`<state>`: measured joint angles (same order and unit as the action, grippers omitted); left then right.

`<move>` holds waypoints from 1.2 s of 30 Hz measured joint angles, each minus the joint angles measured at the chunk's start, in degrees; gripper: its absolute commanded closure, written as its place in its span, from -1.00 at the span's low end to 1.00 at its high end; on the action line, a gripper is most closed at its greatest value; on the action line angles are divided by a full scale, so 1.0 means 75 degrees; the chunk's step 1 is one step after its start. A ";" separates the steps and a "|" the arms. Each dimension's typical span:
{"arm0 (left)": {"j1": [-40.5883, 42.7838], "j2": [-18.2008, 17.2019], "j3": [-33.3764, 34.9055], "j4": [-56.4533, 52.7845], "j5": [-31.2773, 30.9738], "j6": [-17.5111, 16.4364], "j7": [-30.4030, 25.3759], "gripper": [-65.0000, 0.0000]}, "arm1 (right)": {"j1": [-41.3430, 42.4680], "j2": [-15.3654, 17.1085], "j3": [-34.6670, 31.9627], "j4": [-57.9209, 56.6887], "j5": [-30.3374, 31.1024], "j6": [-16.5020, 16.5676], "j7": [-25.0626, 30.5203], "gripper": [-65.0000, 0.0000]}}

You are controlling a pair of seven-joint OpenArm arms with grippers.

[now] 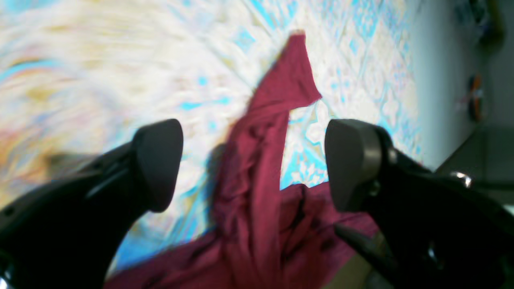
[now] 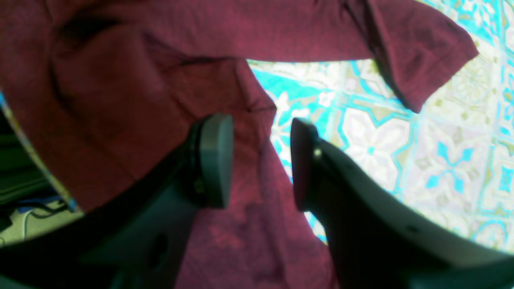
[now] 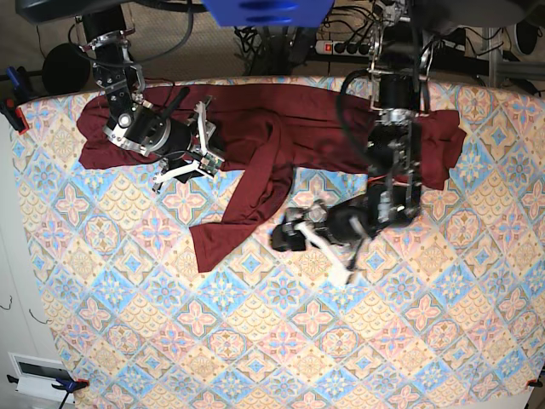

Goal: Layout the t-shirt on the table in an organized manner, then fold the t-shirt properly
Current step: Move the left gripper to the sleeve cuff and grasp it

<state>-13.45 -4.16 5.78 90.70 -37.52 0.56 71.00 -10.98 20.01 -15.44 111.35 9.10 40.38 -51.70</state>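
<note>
The maroon t-shirt [image 3: 281, 119] lies crumpled along the far side of the table [image 3: 341, 341], with one twisted strip trailing toward the middle. My right gripper [image 3: 200, 145] hovers over the shirt's left part. In the right wrist view, the right gripper [image 2: 259, 160] is open, with the t-shirt [image 2: 120, 100] spread beneath the gap and a sleeve above the patterned table [image 2: 401, 140]. My left gripper [image 3: 306, 243] hangs just right of the strip's lower end. In the blurred left wrist view, the left gripper [image 1: 253, 164] is wide open and empty above the t-shirt [image 1: 281, 80] and the table [image 1: 361, 60].
Cables and a power strip [image 3: 341, 47] lie beyond the table's far edge. Small clamps sit at the table's edges, one at the lower left corner [image 3: 68, 385]. In the left wrist view the table edge [image 1: 417, 100] runs down the right side, with floor beyond.
</note>
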 measured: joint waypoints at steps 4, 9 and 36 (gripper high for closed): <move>-0.0641 0.0219 0.0903 -0.0991 0.0973 0.0009 -0.0009 -0.68 | 0.0020 -0.0085 0.0440 0.0000 -0.0047 -0.0020 -0.0035 0.29; -0.0906 0.0466 0.1985 -0.1475 0.2040 0.0000 -0.0624 -0.68 | 0.0000 -0.0420 0.0968 0.0000 -0.0023 -0.0020 0.0000 0.29; -0.1381 0.1026 0.3733 -0.4546 0.3436 0.0090 -0.4039 0.75 | -0.0102 -0.0449 0.1052 0.0000 -0.0017 -0.0017 -0.0023 0.29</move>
<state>-23.81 3.53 33.78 56.60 -11.75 1.23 40.71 -11.75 16.64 -7.55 111.35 8.97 40.25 -51.88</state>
